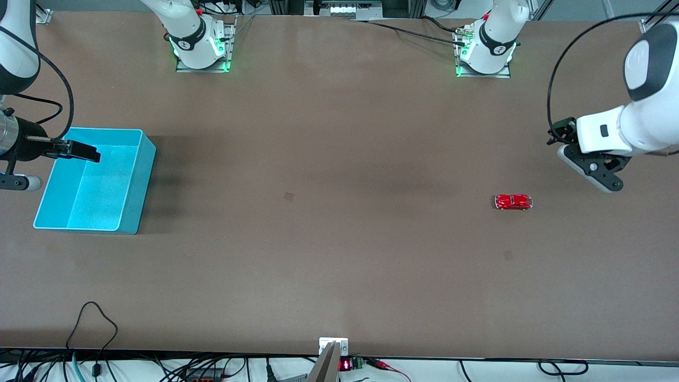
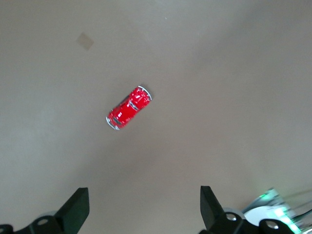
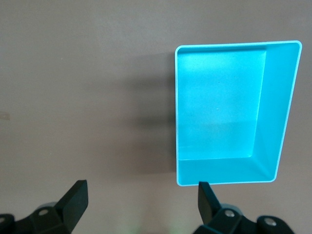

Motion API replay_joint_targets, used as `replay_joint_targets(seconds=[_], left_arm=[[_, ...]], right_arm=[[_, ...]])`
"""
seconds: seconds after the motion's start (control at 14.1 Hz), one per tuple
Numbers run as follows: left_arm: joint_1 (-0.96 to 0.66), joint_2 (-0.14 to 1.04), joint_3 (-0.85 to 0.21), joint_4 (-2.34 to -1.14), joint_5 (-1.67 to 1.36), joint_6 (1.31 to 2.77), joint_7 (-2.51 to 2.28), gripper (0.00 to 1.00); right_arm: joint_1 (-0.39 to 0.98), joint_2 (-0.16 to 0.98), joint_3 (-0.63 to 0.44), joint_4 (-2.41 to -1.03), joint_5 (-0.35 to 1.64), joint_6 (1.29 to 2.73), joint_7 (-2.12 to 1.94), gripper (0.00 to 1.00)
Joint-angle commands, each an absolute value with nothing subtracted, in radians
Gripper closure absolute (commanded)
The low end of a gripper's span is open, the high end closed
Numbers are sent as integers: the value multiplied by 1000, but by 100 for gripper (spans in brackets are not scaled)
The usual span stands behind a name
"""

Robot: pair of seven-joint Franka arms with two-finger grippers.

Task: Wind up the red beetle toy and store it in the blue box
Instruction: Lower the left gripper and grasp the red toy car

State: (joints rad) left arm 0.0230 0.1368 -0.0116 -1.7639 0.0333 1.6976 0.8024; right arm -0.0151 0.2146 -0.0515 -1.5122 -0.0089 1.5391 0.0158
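The red beetle toy (image 1: pixel 513 201) stands on the brown table toward the left arm's end; it also shows in the left wrist view (image 2: pixel 128 108). My left gripper (image 1: pixel 597 172) hangs in the air over bare table beside the toy, open and empty (image 2: pixel 144 200). The blue box (image 1: pixel 132 180) stands open-topped and empty at the right arm's end. My right gripper (image 1: pixel 79 151) hovers over the box's edge, open and empty (image 3: pixel 141 192). The box's inside shows in the right wrist view (image 3: pixel 275 107).
Two small dark marks lie on the table (image 1: pixel 288 196) (image 1: pixel 508 255). The arm bases (image 1: pixel 201 45) (image 1: pixel 485 50) stand along the edge farthest from the front camera. Cables and a small mount (image 1: pixel 333 347) lie at the nearest edge.
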Motion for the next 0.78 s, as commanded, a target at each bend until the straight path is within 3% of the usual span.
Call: replay_joint_targets(seconds=[0.0, 0.28, 0.49, 0.71], left_arm=[[34, 161, -12, -1843, 84, 1837, 1027, 0], [55, 257, -11, -1968, 104, 2133, 1288, 0], [84, 375, -12, -1976, 104, 2203, 1387, 0], [84, 414, -14, -2041, 104, 2349, 1466, 0]], right_arm=[[-17, 207, -44, -1508, -20, 1514, 21, 0], [-18, 207, -44, -1508, -21, 1508, 6, 0], [-17, 207, -44, -1508, -21, 1508, 6, 0], [-17, 207, -44, -1508, -21, 1506, 3, 0]])
